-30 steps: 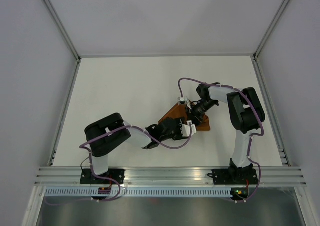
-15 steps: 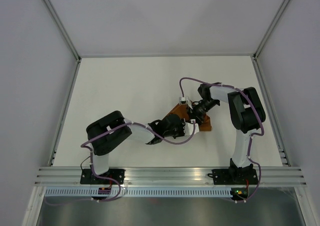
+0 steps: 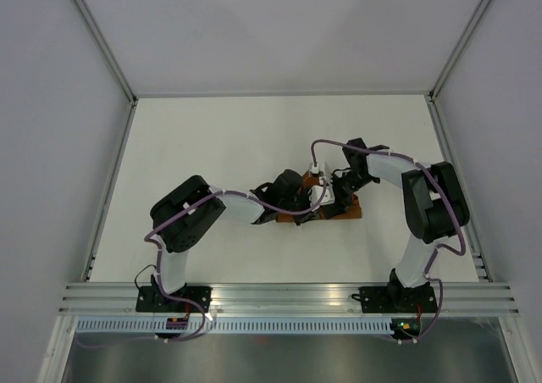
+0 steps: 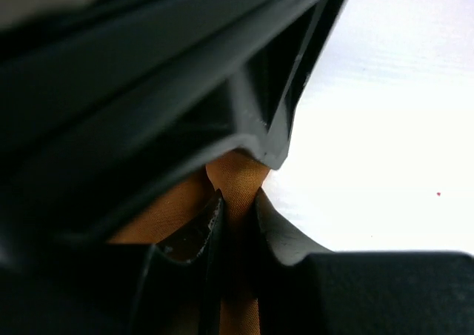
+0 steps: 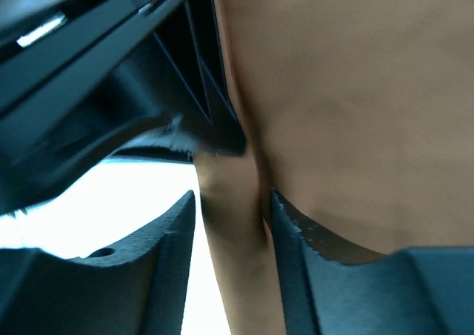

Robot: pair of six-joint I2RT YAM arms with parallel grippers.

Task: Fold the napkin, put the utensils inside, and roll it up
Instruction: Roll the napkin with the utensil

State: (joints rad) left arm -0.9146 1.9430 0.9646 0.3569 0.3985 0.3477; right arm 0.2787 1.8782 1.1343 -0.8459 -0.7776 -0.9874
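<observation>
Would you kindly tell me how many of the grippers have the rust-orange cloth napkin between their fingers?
2. The left gripper pinches a fold of the rust-orange cloth napkin; the right gripper straddles another fold, its grip uncertain.

Left hand (image 4: 238,201) pinching raised fold of orange napkin (image 4: 235,173); white table (image 4: 385,127) at right.

Napkin (image 3: 351,210) largely hidden — shape (maybe rolled) unreadable; close-ups blurred.

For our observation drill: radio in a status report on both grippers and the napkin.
Left gripper pinching a napkin fold. Right gripper astride the napkin, grip unclear. Knife not in sight; no obstruction seen.
</observation>
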